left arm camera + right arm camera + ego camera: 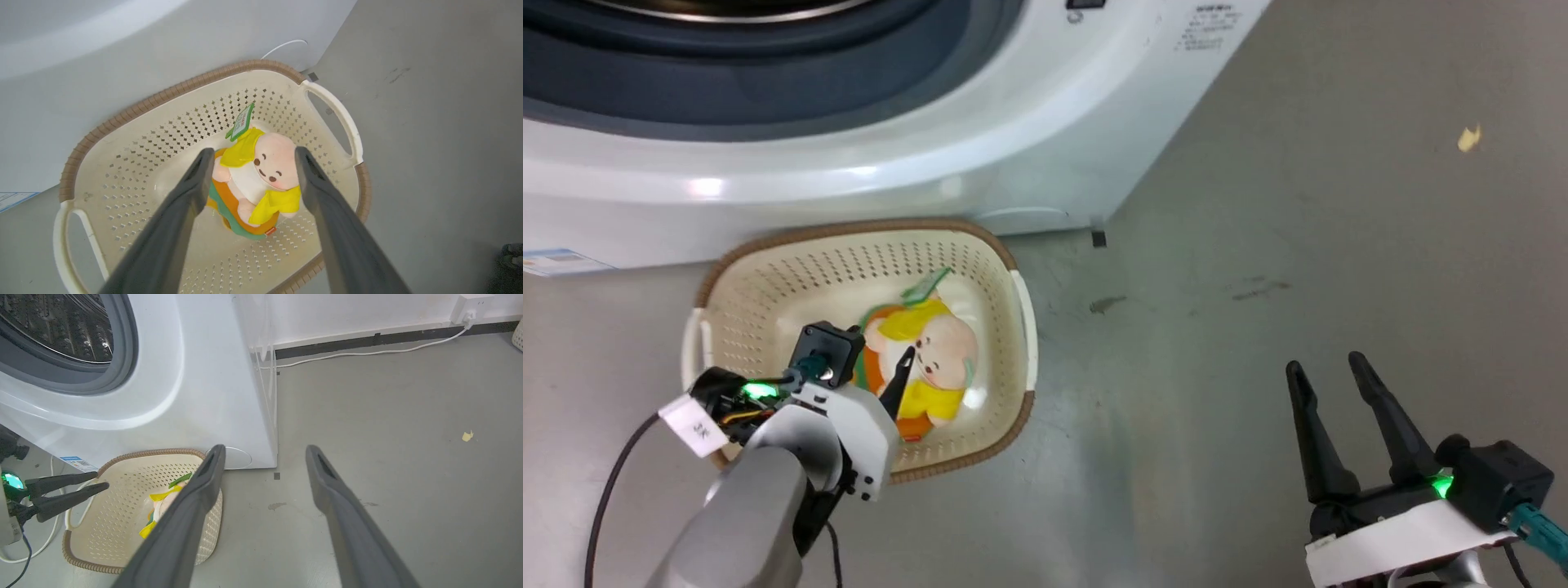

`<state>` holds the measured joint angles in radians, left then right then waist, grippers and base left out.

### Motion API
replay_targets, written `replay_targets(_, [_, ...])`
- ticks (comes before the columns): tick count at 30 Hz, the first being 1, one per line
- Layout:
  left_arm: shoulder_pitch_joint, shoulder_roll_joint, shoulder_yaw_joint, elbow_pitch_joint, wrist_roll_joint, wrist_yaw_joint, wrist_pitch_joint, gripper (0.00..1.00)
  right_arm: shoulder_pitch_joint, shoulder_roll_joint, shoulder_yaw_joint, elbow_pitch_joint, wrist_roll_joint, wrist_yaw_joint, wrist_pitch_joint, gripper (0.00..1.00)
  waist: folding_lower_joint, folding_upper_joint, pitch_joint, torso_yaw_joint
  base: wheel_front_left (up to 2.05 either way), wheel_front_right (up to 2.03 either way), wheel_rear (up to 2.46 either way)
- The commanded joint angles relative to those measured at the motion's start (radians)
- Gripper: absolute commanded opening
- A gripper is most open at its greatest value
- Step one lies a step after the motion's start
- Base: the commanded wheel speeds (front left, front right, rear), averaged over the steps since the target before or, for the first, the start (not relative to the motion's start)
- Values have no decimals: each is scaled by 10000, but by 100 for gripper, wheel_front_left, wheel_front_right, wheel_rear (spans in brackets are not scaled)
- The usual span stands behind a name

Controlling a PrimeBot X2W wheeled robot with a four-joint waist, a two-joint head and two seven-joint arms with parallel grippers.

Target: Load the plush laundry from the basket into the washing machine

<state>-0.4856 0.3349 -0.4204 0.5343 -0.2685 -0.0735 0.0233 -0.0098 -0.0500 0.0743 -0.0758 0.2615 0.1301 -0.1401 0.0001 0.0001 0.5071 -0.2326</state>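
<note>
Your left gripper (254, 152) is spread open, holding nothing. In its wrist view the two dark fingers frame the doll (261, 175) from above, one on each side; you can't tell whether either tip touches it. The doll lies face up on the bottom of the basket (122, 116), with its pink head toward one white handle (343, 118) and its green tag (241, 122) pointing at the far wall. The basket sits on the grey floor (1258, 408), right against the front of the washing machine (931, 163), below the grey door seal (122, 355) and steel drum (61, 326). Your right gripper (1325, 363) is open too and empty, over bare floor, well apart from the basket.
</note>
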Motion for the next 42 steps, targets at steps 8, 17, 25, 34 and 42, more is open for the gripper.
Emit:
replay_targets(8, [-1171,458,-943,1056,-545,-106,473,100,-212,-2,345,-146,468,4,-268,100,-1,-1,930,-504,0,0,0])
replay_targets(17, [-2192,787,-1933,1897,-977,-197,976,100,-220,-2,577,-278,858,4,-455,100,-1,-1,1714,-836,0,0,0])
replay_targets(25, [-3016,1140,-2659,2913,-1164,-197,1110,100,-188,-2,934,-349,1119,5,-621,100,-1,-1,2397,-1133,0,0,0])
replay_targets(34, [-3986,1459,-3318,3963,-1614,-279,1260,100,-148,-2,1158,-484,1506,5,-808,100,-1,-1,3249,-1431,0,0,0])
replay_targets(42, [-4712,1807,-3818,4944,-2093,-308,1123,100,99,-2,1137,-576,1835,5,-975,100,-1,-1,3925,-1740,0,0,0])
